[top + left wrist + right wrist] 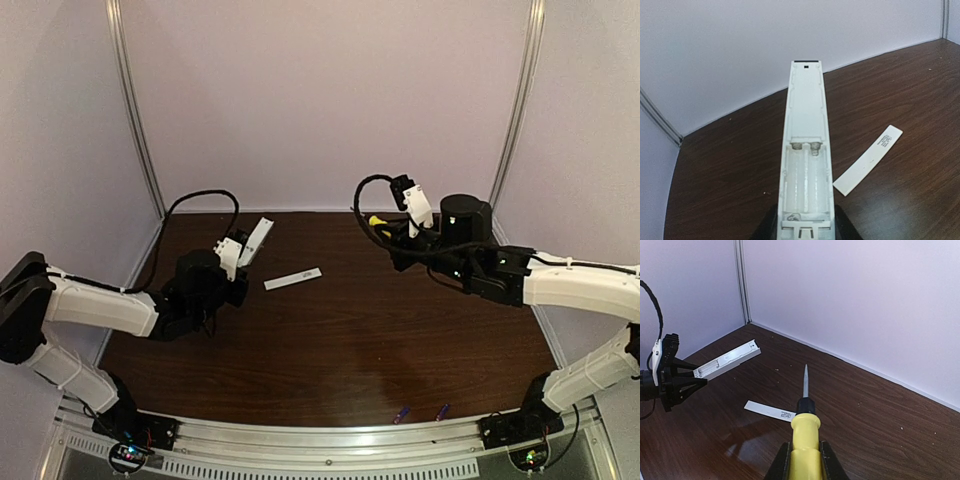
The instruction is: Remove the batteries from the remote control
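My left gripper (806, 229) is shut on the near end of the remote control (806, 150), a slim white bar held up off the table and pointing away. Its open battery compartment (805, 182) shows two bare springs and no cells. From above, the remote control (258, 240) sticks out past the left gripper (232, 262) at the back left. The batteries, two tiny purple-blue cylinders (401, 414) (442, 411), lie near the table's front edge. My right gripper (805, 460) is shut on a yellow-handled screwdriver (805, 432), its blade pointing forward above the table.
A thin flat white cover strip (293, 279) lies on the brown table (340, 340) between the arms, also seen as a strip (868, 160) right of the remote. Pale walls and metal corner posts close in the back and sides.
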